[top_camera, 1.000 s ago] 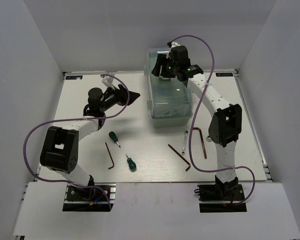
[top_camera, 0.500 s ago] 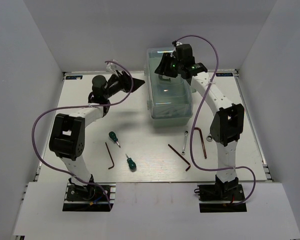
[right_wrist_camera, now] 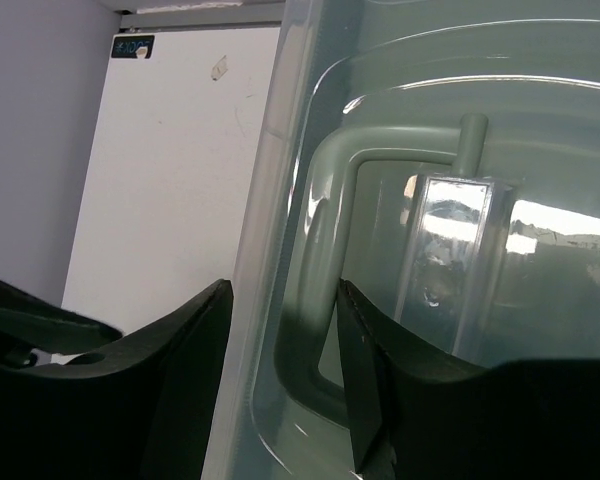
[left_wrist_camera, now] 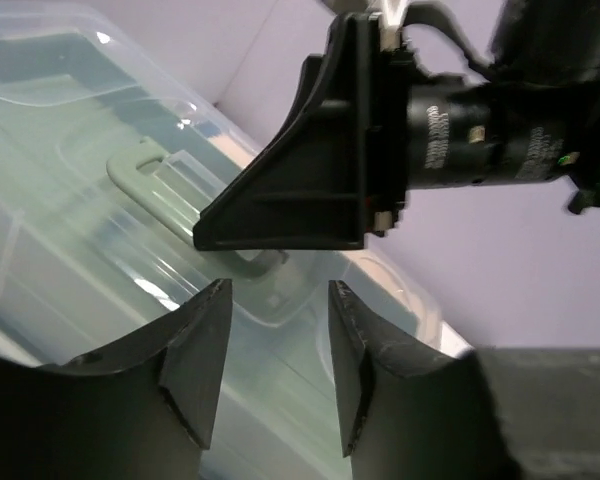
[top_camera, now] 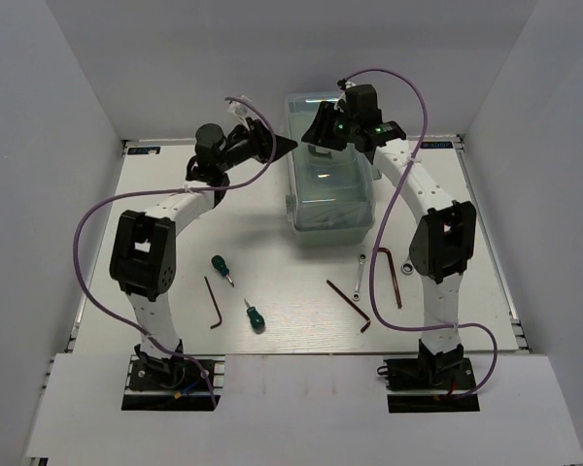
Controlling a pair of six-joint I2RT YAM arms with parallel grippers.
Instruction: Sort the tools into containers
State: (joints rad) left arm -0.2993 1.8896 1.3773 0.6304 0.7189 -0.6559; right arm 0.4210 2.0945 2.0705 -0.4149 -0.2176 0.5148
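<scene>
The pale green toolbox [top_camera: 330, 184] with its clear lid closed stands at the back middle of the table. My left gripper [top_camera: 286, 146] is open at the box's far left edge, and its wrist view [left_wrist_camera: 278, 340] shows the lid and green handle [left_wrist_camera: 145, 172] beyond the jaws. My right gripper [top_camera: 316, 134] is open over the lid's far left part, its jaws [right_wrist_camera: 285, 370] either side of the lid's rim and the handle [right_wrist_camera: 325, 250]. Two green screwdrivers [top_camera: 221, 269] [top_camera: 255, 316], three hex keys [top_camera: 212, 303] [top_camera: 350, 304] [top_camera: 396, 277] and a silver wrench [top_camera: 359, 275] lie on the table.
A second small wrench [top_camera: 381, 254] lies right of the first. The tools are spread over the near half of the white table [top_camera: 175, 223]. White walls close in the back and both sides. Purple cables loop off both arms.
My left gripper has swung right and up from the table's left half to the toolbox's left edge. My right gripper shifted slightly over the lid.
</scene>
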